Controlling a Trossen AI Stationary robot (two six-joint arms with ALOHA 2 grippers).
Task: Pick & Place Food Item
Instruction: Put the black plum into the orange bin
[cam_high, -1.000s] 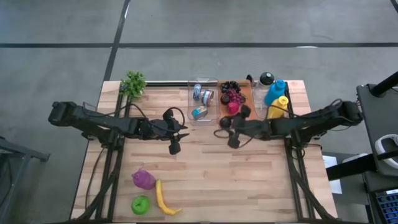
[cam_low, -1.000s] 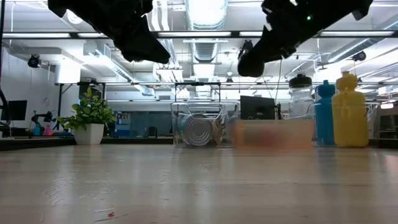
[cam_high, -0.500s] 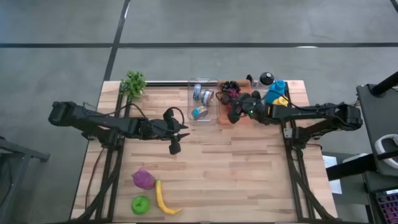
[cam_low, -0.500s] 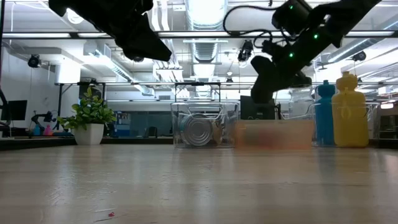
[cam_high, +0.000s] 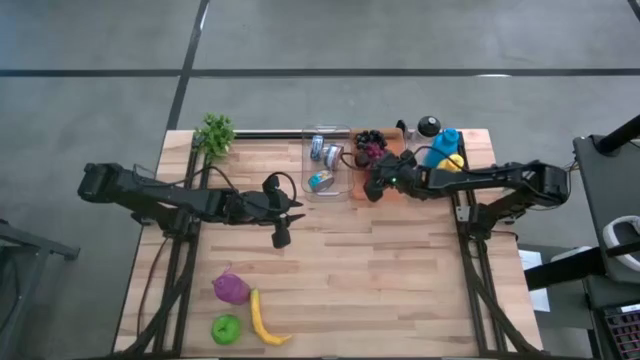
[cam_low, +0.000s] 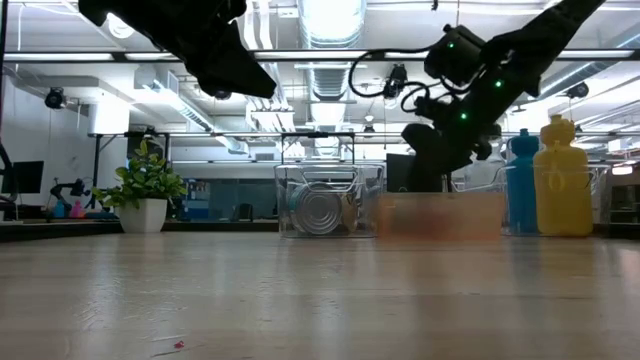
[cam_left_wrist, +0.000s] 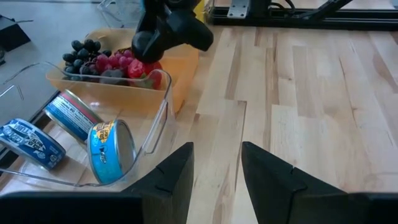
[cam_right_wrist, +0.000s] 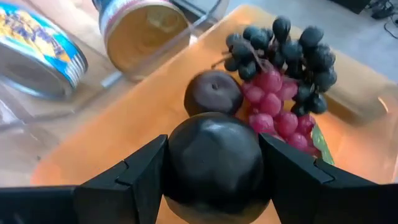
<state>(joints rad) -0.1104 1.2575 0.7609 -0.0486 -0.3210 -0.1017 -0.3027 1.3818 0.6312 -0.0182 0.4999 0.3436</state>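
Pale butcher-block table (cam_high: 400, 260), with the right gripper (cam_right_wrist: 214, 186) clamped on a round dark plum-like fruit (cam_right_wrist: 213, 163) over the orange plastic tray (cam_right_wrist: 134, 134).

Just beyond the held fruit lies a second, smaller dark round fruit (cam_right_wrist: 213, 93); past it, red and black grape bunches (cam_right_wrist: 292, 68). Off to one side, tin cans (cam_right_wrist: 34, 53) lie in a clear bin. Left gripper (cam_left_wrist: 216, 165) hangs over bare wood, fingers parted, nothing between them, the clear bin (cam_left_wrist: 158, 106) just ahead.
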